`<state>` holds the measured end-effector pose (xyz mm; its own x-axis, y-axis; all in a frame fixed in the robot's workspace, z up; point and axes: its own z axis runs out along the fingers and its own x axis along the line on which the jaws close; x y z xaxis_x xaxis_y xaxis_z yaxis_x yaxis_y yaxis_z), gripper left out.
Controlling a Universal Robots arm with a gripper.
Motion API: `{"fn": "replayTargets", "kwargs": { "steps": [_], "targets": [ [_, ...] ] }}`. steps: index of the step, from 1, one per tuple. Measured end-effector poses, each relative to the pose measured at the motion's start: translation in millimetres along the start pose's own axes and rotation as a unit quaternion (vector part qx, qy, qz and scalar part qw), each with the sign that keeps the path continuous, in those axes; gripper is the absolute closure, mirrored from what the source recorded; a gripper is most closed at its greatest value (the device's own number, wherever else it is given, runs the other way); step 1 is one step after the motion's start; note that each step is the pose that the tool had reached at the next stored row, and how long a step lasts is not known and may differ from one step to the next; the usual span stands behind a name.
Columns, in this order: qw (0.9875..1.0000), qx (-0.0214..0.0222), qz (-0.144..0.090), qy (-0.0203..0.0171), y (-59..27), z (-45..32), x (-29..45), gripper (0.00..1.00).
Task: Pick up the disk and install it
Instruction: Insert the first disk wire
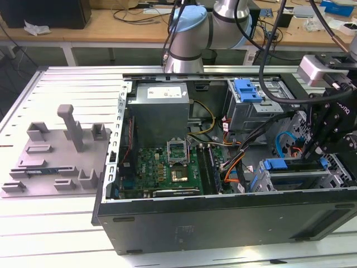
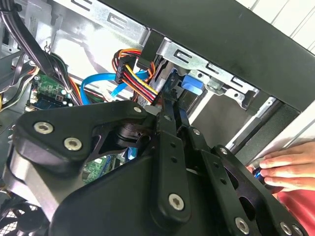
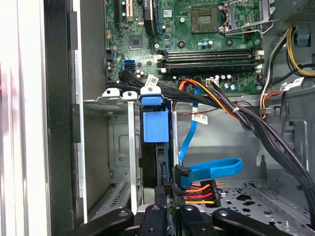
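The disk (image 1: 277, 164), in its bright blue carrier, sits edge-on in the metal drive cage (image 1: 341, 167) at the front corner of the open computer case, on the exterior view's right. In the first wrist view the blue carrier end of the disk (image 3: 156, 127) stands between the cage rails (image 3: 115, 103), straight ahead of my gripper (image 3: 167, 196). My gripper (image 1: 315, 159) reaches down onto the disk's near end, its black fingers close together on that edge. In the second wrist view the fingers (image 2: 167, 115) point at the disk's blue carrier (image 2: 191, 83).
Beside the cage run a blue data cable (image 3: 211, 169) and a coloured power plug (image 3: 202, 189). The motherboard (image 1: 167, 167), power-supply box (image 1: 162, 106) and an upper bay with a blue carrier (image 1: 248, 89) lie further in. A person's hand (image 2: 288, 169) rests outside the case. A grey fixture plate (image 1: 56, 162) lies on the exterior view's left.
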<state>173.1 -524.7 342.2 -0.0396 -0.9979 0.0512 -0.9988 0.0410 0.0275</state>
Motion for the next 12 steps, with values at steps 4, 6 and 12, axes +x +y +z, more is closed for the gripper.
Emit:
{"fn": "replayTargets", "kwargs": {
  "steps": [4,6,12],
  "targets": [
    [1.0000,0.0000,0.000,-0.0001,0.0,0.5,0.0,0.83],
    [1.0000,0.0000,0.000,-0.0003,0.0,0.0,0.0,0.83],
    [1.0000,0.0001,0.000,0.0011,0.1,-4.0,0.2,0.83]
  ]
}}
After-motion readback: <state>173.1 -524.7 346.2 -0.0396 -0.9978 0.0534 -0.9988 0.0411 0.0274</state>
